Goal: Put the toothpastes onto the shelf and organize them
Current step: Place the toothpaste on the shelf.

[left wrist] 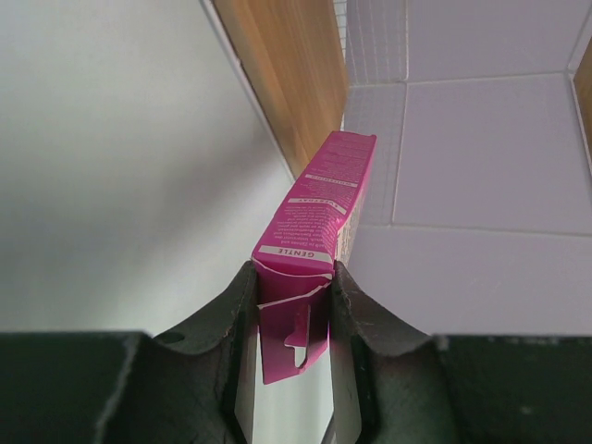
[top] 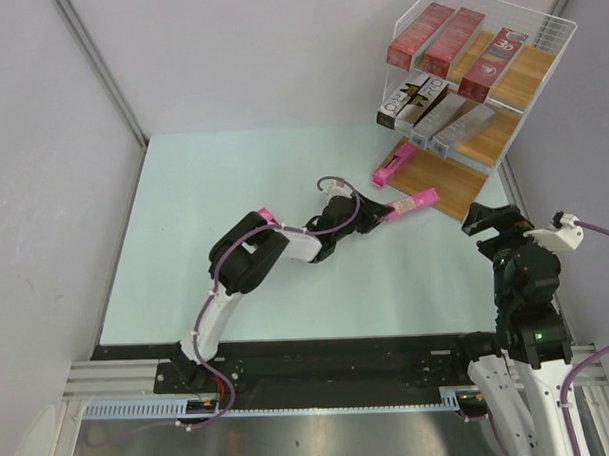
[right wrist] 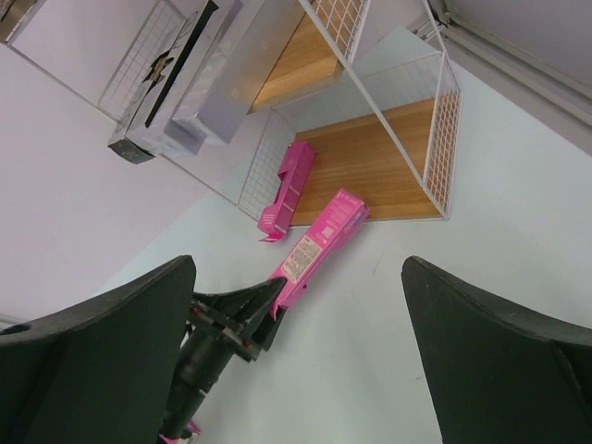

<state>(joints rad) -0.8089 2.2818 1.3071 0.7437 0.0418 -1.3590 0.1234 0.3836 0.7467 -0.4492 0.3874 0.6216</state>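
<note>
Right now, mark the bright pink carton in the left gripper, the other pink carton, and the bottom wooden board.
Held carton (left wrist: 319, 208): left wrist, printed face.
Other carton (right wrist: 287, 188): right wrist, middle.
Bottom board (right wrist: 388, 166): right wrist, bare wood.

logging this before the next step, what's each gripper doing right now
Left gripper: closed on a pink carton.
Right gripper: open, holding nothing.
</note>
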